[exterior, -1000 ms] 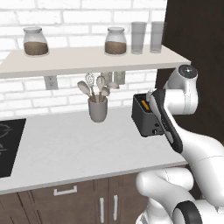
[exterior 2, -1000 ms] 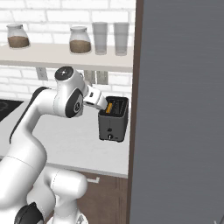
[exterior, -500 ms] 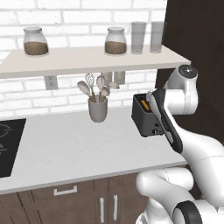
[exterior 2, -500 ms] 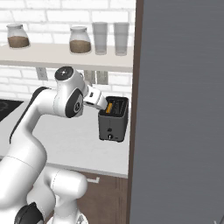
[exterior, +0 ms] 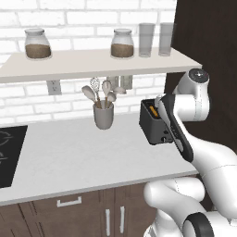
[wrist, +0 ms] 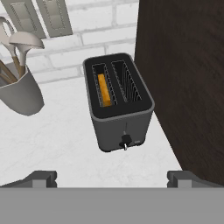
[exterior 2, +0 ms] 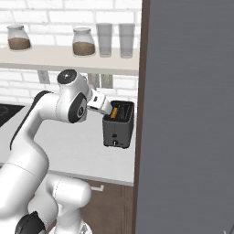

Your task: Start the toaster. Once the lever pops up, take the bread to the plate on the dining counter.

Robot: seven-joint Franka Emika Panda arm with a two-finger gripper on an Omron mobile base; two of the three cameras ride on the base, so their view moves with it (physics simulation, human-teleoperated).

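Observation:
The toaster (wrist: 118, 103) is a dark boxy appliance standing on the white counter, hard against a tall dark cabinet side; it also shows at the counter's right end (exterior: 152, 124) (exterior 2: 119, 127). The bread (wrist: 103, 89) sits down in the toaster's left slot, with just its orange-tan top edge visible (exterior 2: 115, 111). A small knob (wrist: 126, 141) sticks out of the toaster's front face. My gripper (wrist: 111, 178) hovers above and in front of the toaster, open wide with nothing between its fingers. The plate and the dining counter are out of view.
A grey utensil cup (exterior: 103, 115) (wrist: 19, 94) with spoons stands left of the toaster. The dark cabinet side (wrist: 183, 78) walls off the right. Above the counter runs a shelf (exterior: 92, 62) with jars and glasses. A black cooktop (exterior: 9, 152) lies far left.

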